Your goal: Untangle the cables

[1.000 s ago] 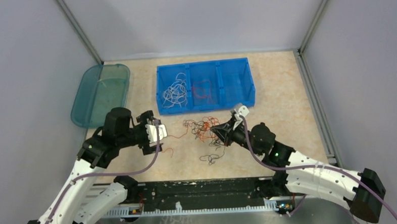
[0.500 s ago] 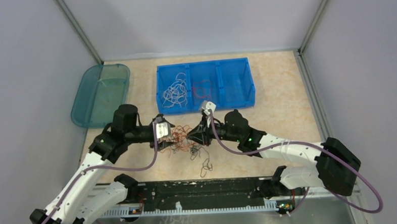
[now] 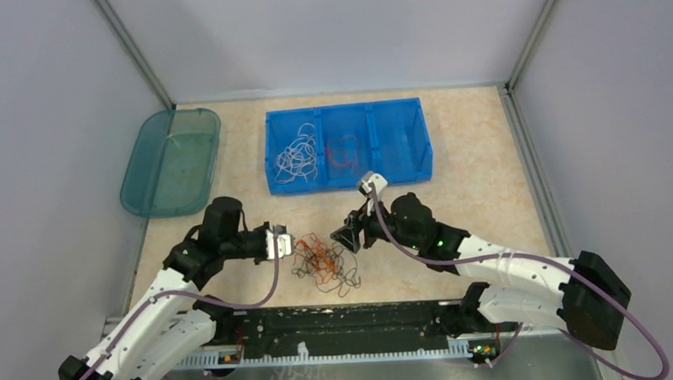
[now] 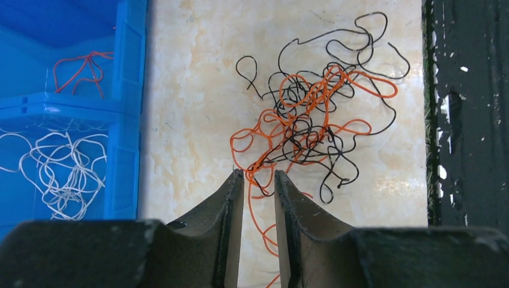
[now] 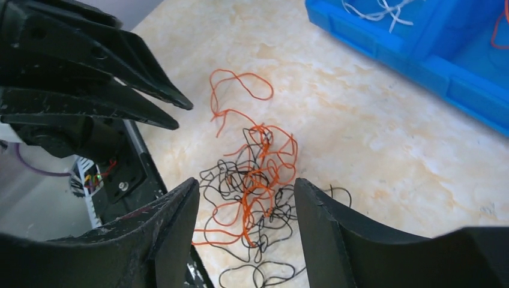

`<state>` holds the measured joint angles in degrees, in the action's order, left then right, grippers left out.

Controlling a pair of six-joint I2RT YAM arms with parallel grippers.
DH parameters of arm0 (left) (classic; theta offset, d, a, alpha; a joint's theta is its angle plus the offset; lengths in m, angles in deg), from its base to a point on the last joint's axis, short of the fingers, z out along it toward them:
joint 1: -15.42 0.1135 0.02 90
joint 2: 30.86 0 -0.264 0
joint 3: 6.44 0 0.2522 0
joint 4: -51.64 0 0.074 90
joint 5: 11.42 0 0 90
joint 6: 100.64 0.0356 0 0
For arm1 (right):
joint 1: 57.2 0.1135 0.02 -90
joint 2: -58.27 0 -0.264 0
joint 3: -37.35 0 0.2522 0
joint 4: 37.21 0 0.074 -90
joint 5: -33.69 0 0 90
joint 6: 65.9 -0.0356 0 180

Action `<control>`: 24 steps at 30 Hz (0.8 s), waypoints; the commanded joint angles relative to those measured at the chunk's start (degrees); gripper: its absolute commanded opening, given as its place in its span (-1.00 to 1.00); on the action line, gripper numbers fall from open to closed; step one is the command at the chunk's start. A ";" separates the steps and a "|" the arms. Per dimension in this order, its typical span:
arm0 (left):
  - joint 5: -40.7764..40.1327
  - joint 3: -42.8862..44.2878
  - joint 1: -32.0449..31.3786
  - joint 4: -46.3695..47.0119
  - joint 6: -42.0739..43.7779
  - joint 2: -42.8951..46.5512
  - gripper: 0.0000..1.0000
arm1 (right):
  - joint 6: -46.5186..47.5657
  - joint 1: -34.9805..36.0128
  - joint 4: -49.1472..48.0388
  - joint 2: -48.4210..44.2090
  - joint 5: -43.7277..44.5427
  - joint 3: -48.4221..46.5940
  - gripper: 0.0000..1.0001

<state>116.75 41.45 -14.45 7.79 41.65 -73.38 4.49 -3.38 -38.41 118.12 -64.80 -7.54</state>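
Between the jaws, thin orange and black cables [image 3: 323, 262] are lying tangled; white cables [image 4: 60, 168] are sitting sorted beyond; left jaws narrow, right jaws wide.

No writing, label, brand mark, number or sign can be read in any of the three views.
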 commanded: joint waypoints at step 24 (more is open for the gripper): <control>2.90 5.84 0.02 1.10 -1.38 1.92 -0.38 | 8.06 -0.73 -11.69 19.37 5.13 6.78 -0.18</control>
<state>117.19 45.30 -14.45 8.14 41.67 -71.57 8.47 -3.77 -42.08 136.15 -62.75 0.46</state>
